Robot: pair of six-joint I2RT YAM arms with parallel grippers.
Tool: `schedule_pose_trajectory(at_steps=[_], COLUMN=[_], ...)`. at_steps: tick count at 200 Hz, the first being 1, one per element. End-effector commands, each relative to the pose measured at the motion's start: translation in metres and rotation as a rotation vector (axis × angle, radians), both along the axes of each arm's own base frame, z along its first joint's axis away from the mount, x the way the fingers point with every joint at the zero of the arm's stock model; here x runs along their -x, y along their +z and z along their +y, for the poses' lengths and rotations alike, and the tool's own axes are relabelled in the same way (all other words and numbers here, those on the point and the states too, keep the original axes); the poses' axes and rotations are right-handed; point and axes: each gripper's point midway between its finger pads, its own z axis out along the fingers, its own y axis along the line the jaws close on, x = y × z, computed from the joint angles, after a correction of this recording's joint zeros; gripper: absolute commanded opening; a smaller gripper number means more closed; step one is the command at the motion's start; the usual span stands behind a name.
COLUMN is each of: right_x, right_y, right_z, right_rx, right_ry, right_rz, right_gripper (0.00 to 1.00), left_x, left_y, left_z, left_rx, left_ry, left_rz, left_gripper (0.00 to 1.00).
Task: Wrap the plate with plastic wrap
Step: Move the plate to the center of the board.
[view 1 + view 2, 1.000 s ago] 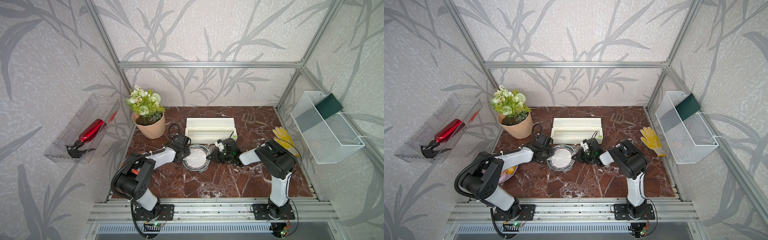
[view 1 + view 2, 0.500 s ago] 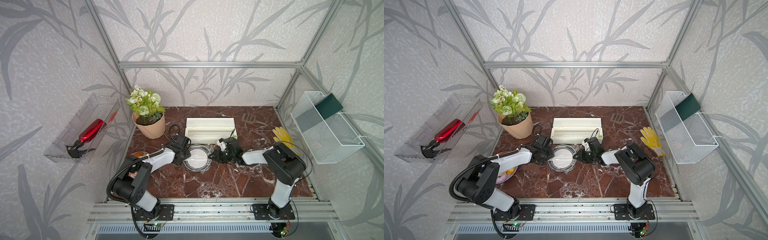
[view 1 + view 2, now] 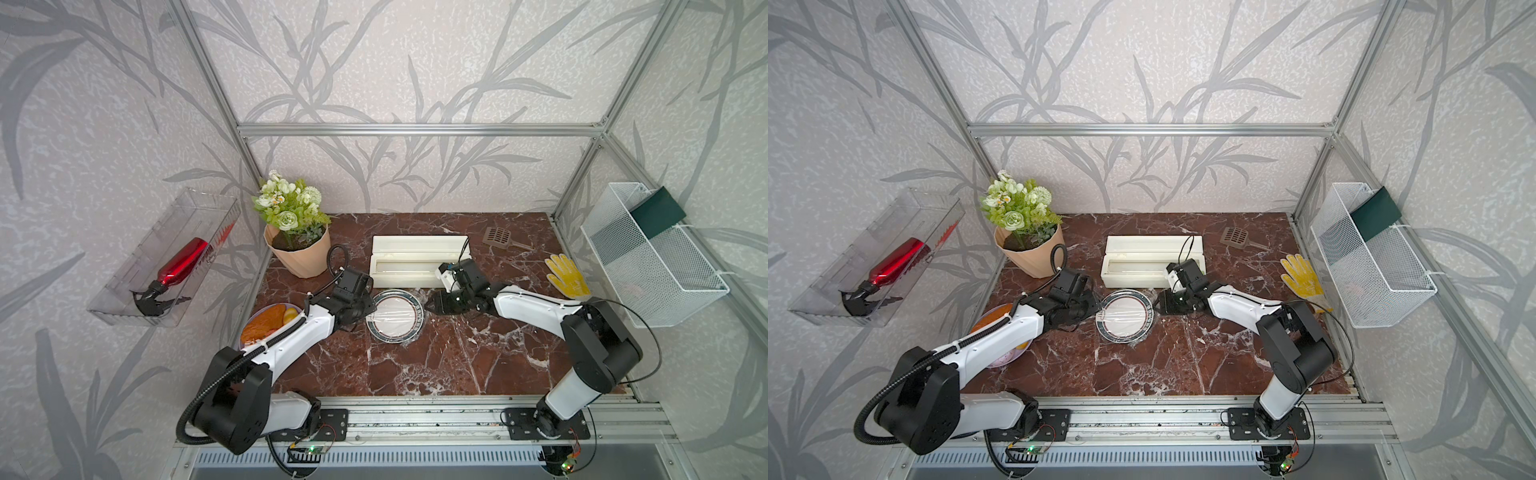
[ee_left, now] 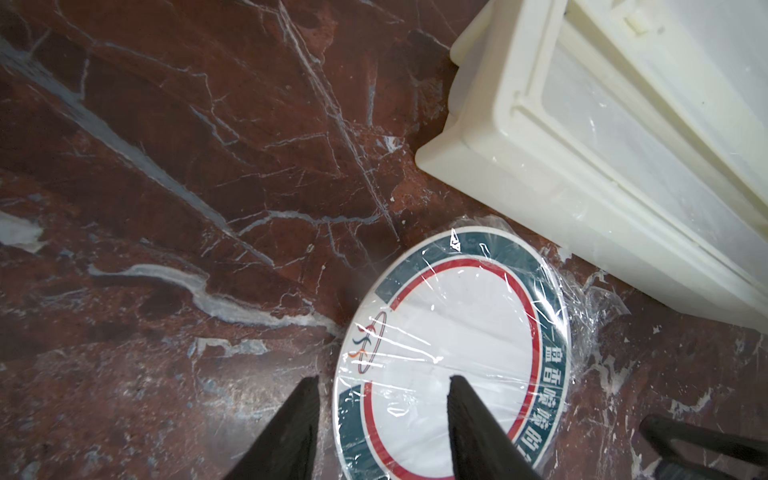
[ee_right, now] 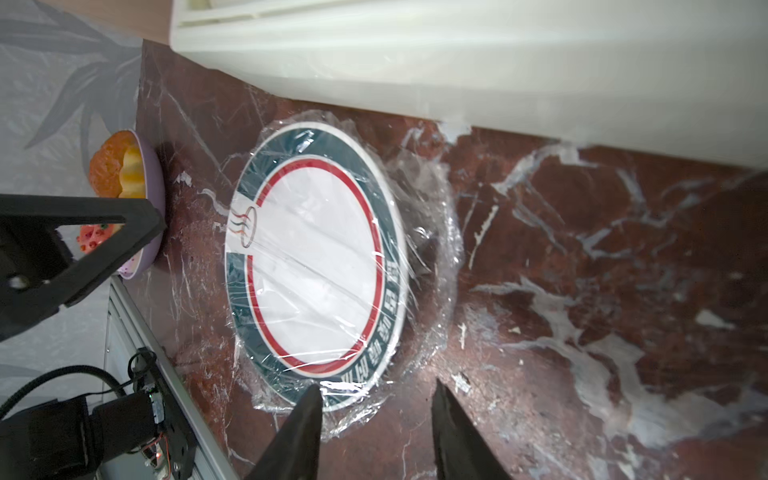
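In both top views the round white plate with a wide dark green rim and thin red inner ring (image 3: 395,316) lies flat on the red-brown marble tabletop (image 3: 415,365), between the two claws. The left claw (image 3: 369,311) sits low at one edge of it, and the right claw (image 3: 430,301) is just off the opposite edge. A long cream-white plastic dispenser box (image 3: 415,262) stands just beyond both claws, close to the plate. A purple plate of pastries (image 3: 270,322) lies behind the left claw, partly under its arm. The finger gaps are too small to judge from up here.

In the left wrist view the left claw's two black fingers (image 4: 291,432) stand moderately apart and clamp nothing. The plate's rim passes between the tips, one over marble and one over the white centre. The thin, transparent, crinkly plastic wrap (image 4: 590,316) is stretched across the plate's face and bunches on the marble on the side away from this claw. Whether the tips touch the film cannot be told.

In the right wrist view the right claw's fingers (image 5: 301,440) are likewise parted and empty. One tip overlaps the lettered green rim and the other is over marble just beside it. The film forms a crumpled skirt around the rim ahead of this claw.
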Motion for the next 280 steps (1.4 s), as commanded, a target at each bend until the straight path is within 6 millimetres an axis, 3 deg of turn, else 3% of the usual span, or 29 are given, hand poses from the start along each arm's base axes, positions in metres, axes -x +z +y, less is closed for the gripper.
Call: schedule_pose_trajectory(at_steps=[1,76,165,198,237,280], right_x=[0.003,-0.032,-0.032,-0.02,-0.002,-0.002], right_y=[0.006,-0.022,-0.061,-0.06,-0.046,-0.03], right_z=[0.002,0.026,0.033,0.046,0.069,0.085], right_rx=[0.082,0.193,0.221,0.128,-0.098,-0.312], right_ry=[0.144,0.278,0.326,0.36,0.374,0.315], right_rz=[-0.033,-0.039,0.046,0.094,0.178,0.26], right_gripper=[0.44,0.46,0.46,0.46,0.45,0.39], left_x=[0.013,0.043,0.041,0.04,0.038,0.039], left_y=[-0.01,-0.036,-0.074,-0.08,-0.078,-0.076], left_z=[0.001,-0.008,-0.014,-0.017,-0.019,-0.021], left_rx=[0.022,0.11,0.086,0.087,0.102,0.11], left_ry=[-0.005,-0.02,-0.033,-0.045,-0.056,-0.062], left_rz=[0.032,0.068,0.124,0.13,0.119,0.113], left_gripper=[0.51,0.51,0.49,0.47,0.46,0.45])
